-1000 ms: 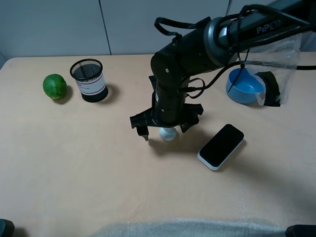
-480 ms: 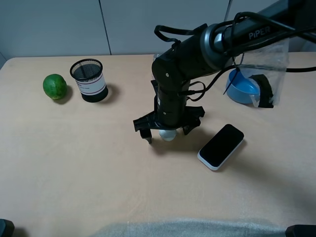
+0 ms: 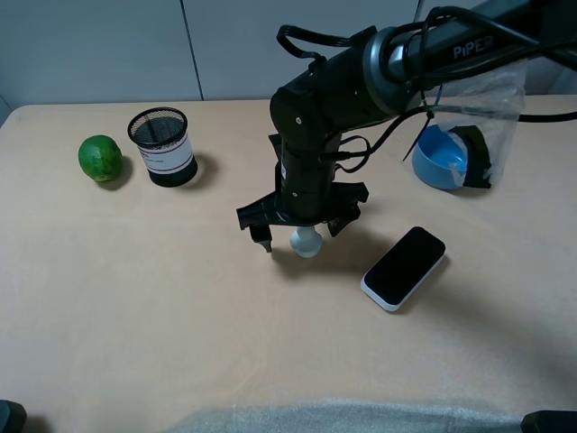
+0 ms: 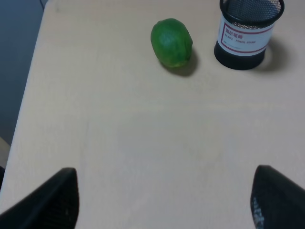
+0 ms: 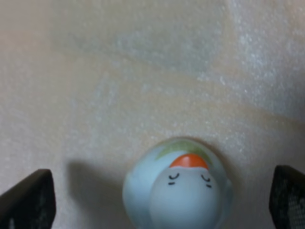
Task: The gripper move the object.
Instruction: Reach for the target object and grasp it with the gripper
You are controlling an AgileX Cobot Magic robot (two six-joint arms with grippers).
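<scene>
The object is a tiny pale white-bluish figurine (image 3: 306, 242) with a round head, standing on the tan table. In the right wrist view the figurine (image 5: 177, 191) shows a small face and an orange spot. My right gripper (image 3: 300, 235), a black two-fingered claw on a large black arm, hangs straight over it. Its fingers stand wide apart, one on each side of the figurine and not touching it. In the right wrist view the right gripper (image 5: 157, 200) is open. My left gripper (image 4: 164, 200) is open and empty over bare table.
A green lime (image 3: 99, 157) and a black mesh pen cup (image 3: 163, 146) stand at the back left; both show in the left wrist view, lime (image 4: 172, 42) and cup (image 4: 248, 28). A black phone (image 3: 404, 267) lies right of the figurine. A blue bowl (image 3: 442, 161) and a clear plastic bag (image 3: 500, 104) are at the back right.
The right arm has shifted slightly left, so more of the figurine shows below the claw. The figurine has stayed in place on the table.
</scene>
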